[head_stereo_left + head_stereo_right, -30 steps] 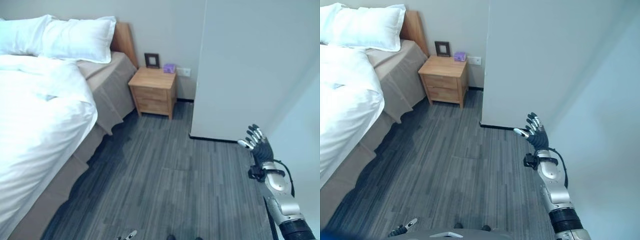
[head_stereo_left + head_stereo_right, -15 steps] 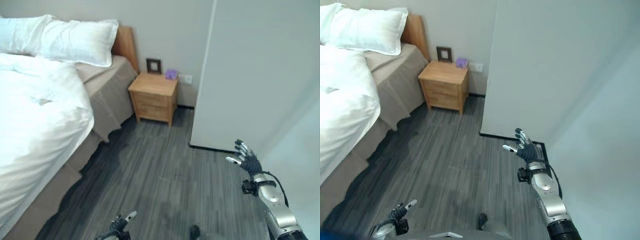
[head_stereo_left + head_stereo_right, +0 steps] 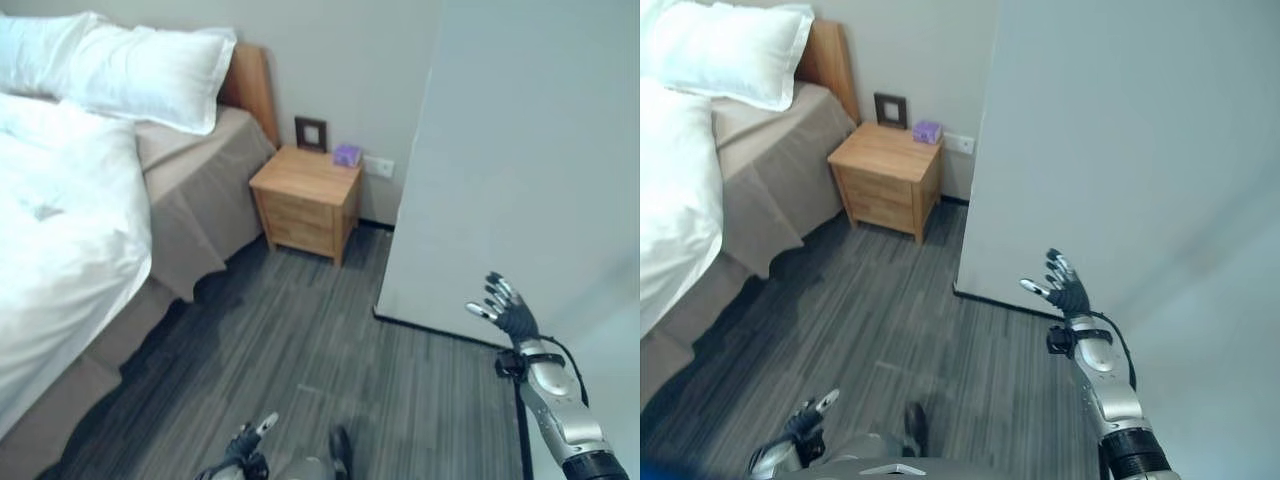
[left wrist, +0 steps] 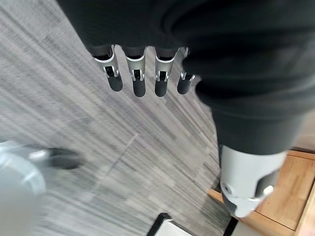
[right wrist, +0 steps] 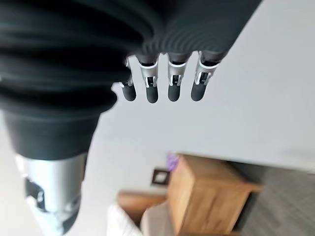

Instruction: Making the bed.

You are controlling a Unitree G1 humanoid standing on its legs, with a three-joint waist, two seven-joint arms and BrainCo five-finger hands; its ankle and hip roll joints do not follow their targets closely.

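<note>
Camera is swinging right, sliding the bed [image 3: 80,230] leftward; both robot hands (left [image 3: 250,440], right [image 3: 508,312]) are open and empty, risking drifting farther from the duvet [image 3: 50,250].

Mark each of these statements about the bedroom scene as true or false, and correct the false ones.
1. The white duvet lies on the bed, leaving tan sheet bare near the pillows. True.
2. The right hand grips the duvet. False: it is raised with straight fingers near the grey wall, holding nothing.
3. A small purple box sits on the wooden nightstand. True.
4. The left hand rests on a white pillow. False: it hangs low over the grey plank floor, open and empty.
5. The nightstand stands beside the bed's wooden headboard. True.
</note>
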